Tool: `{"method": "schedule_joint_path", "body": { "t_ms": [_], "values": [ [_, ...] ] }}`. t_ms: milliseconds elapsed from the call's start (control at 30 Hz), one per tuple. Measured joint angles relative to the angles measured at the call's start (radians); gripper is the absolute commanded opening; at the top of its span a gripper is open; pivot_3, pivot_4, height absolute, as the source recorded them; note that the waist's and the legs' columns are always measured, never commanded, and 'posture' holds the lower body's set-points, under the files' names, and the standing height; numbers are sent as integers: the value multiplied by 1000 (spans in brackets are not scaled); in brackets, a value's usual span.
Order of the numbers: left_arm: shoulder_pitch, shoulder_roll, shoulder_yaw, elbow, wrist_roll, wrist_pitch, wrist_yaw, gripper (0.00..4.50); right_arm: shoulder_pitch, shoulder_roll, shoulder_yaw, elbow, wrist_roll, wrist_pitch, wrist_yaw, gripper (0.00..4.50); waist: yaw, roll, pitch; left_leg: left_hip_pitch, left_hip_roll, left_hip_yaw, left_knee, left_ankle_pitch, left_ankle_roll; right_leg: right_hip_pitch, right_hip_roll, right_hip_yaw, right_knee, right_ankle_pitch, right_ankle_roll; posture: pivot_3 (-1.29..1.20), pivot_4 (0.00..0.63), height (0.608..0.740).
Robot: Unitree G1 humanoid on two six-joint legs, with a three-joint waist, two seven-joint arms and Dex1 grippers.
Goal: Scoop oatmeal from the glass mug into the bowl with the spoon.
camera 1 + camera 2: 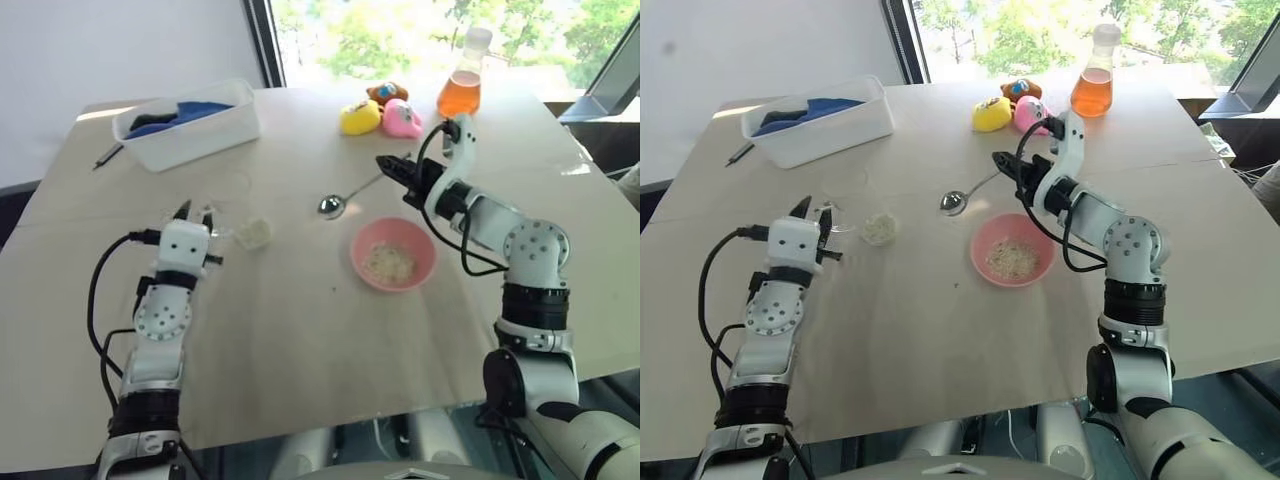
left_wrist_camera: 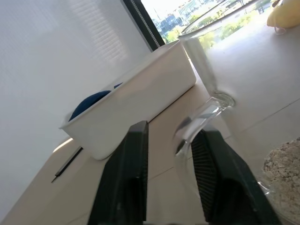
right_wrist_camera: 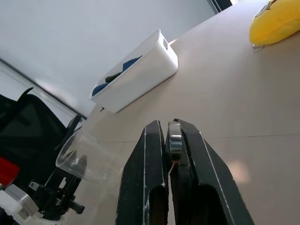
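Note:
The clear glass mug (image 1: 237, 212) stands at the table's left, and pale oatmeal (image 1: 255, 233) lies in its bottom. My left gripper (image 1: 197, 210) is open around the mug's handle (image 2: 187, 136), which sits between the black fingers (image 2: 136, 164). At the table's middle my right gripper (image 1: 386, 163) is shut on the end of the silver spoon (image 1: 352, 192). The spoon's head (image 1: 332, 207) hangs low over the table between mug and bowl. The pink bowl (image 1: 358, 245) sits just below the right gripper and holds some oatmeal (image 1: 390, 265).
A white tub (image 1: 200, 140) with blue cloth stands at the back left, a dark pen (image 1: 108, 155) beside it. Yellow (image 1: 360, 117), pink (image 1: 403, 118) and brown (image 1: 385, 93) toys and a flask of orange liquid (image 1: 460, 85) stand at the back.

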Motion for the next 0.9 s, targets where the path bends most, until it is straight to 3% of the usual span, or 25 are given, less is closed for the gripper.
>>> {"method": "schedule_joint_path", "body": {
  "t_ms": [367,667,767,900],
  "values": [
    [-12,-3,5,15,-25,-2,9,93,8,-6,-1,0,-7,-11,0,0,-15,2,-4,2,0,2,3,0,0,0,0,3,7,0,0,0,150,740],
    [-71,-18,-65,-48,-104,142,-141,93,-150,-19,-17,19,3,-33,0,0,-16,2,-4,-2,-2,2,7,0,0,-2,-1,2,9,0,0,0,150,740],
    [-120,25,-129,-74,-72,192,-209,93,-231,-35,-7,-5,12,-38,46,0,-20,2,-4,-2,-1,1,7,0,0,-3,-1,2,9,0,0,0,150,740],
    [-152,41,-155,-74,-54,219,-238,93,-231,-49,40,-23,16,-35,104,0,-23,2,-4,-2,-1,2,7,0,0,-3,-1,3,9,0,0,0,150,740]
  ]
}}
